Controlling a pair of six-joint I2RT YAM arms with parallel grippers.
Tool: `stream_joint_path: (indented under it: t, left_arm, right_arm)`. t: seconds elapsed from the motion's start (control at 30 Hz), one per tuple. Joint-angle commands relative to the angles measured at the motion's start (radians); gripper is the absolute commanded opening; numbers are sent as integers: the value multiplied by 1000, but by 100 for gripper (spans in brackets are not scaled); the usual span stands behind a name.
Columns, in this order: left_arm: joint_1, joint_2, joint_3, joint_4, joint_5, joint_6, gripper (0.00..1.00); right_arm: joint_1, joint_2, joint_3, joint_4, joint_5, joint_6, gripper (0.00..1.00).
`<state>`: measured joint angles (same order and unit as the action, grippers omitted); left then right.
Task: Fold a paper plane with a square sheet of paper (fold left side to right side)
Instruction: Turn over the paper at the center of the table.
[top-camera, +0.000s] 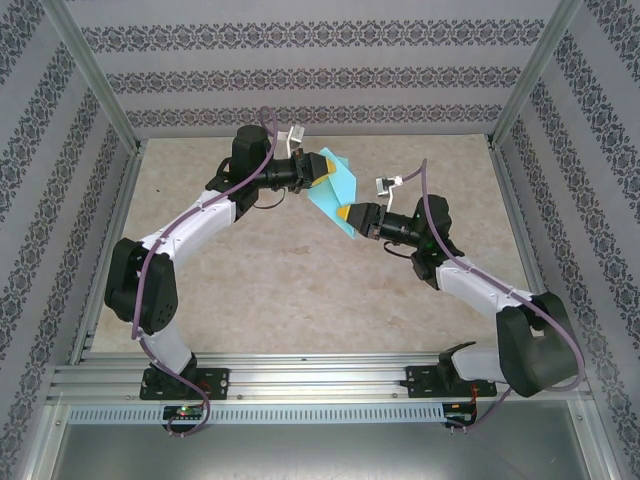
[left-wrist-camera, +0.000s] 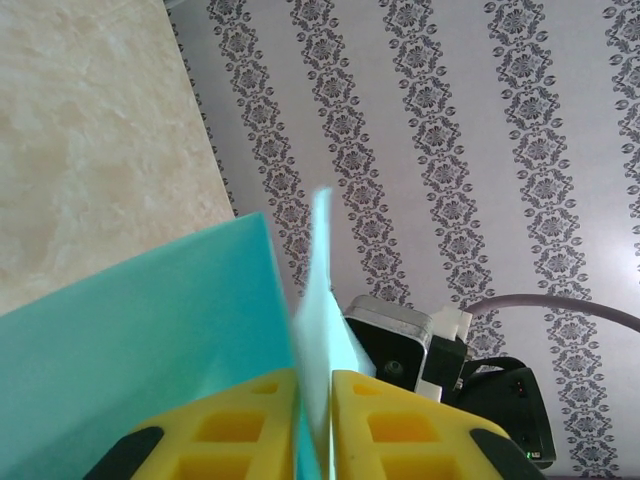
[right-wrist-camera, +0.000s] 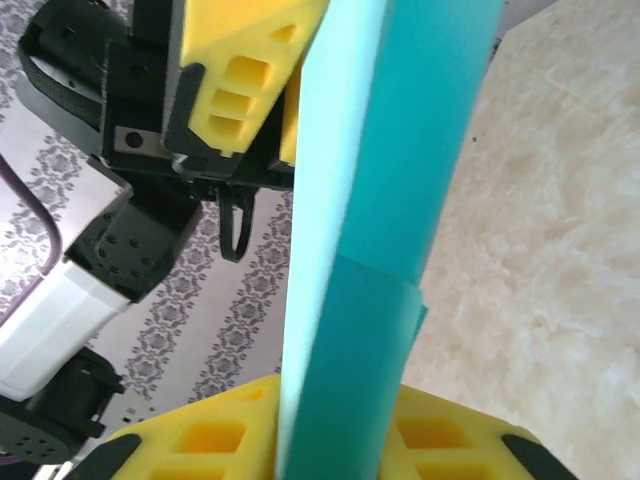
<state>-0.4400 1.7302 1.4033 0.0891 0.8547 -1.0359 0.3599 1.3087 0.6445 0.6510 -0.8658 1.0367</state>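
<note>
The light turquoise sheet of paper (top-camera: 335, 190), folded into overlapping layers, hangs in the air above the far middle of the table. My left gripper (top-camera: 322, 170) pinches its upper left end; in the left wrist view the paper (left-wrist-camera: 150, 340) runs up from between the yellow fingers (left-wrist-camera: 230, 425). My right gripper (top-camera: 347, 214) grips the lower end, and the right wrist view has the layered paper (right-wrist-camera: 370, 200) standing between its yellow fingers (right-wrist-camera: 200, 440). Whether the folds make a paper plane cannot be told.
The beige marbled table (top-camera: 300, 280) lies below, walled by patterned panels (top-camera: 300, 75) and aluminium posts (top-camera: 95, 70). The left gripper's yellow fingers (right-wrist-camera: 240, 70) sit at the paper's upper left edge in the right wrist view. The right wrist camera (left-wrist-camera: 400, 340) is near the left fingers.
</note>
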Motion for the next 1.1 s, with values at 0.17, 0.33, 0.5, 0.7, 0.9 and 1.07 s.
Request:
stream_joint_path:
  t: [0.17,0.33,0.5,0.7,0.9,1.07]
  left_arm:
    - [12,-104,-10,-161,-110,163,55]
    - [30,-227,2,-420,-336,353,70]
    - [31,-387,-46,-563,-640,463,76]
    - [29,-620,-227,-583,-1020,421,81]
    - [32,-776,-337,-636,-1218,380,86]
    - [31,-827,-360,-683,-1278,358,88]
  right_arm:
    - [19,-61,70,-322,61,-248,16]
    - [53,-80,171,-690,198,-505,14]
    - [151,-42,306,-1058,527,-733,9]
    - [319,67,421,-1290,1072,-843,9]
    - [475,266,535,-1462,1567,-858,10]
    - [548,461,627,-1537,1737,-879,14]
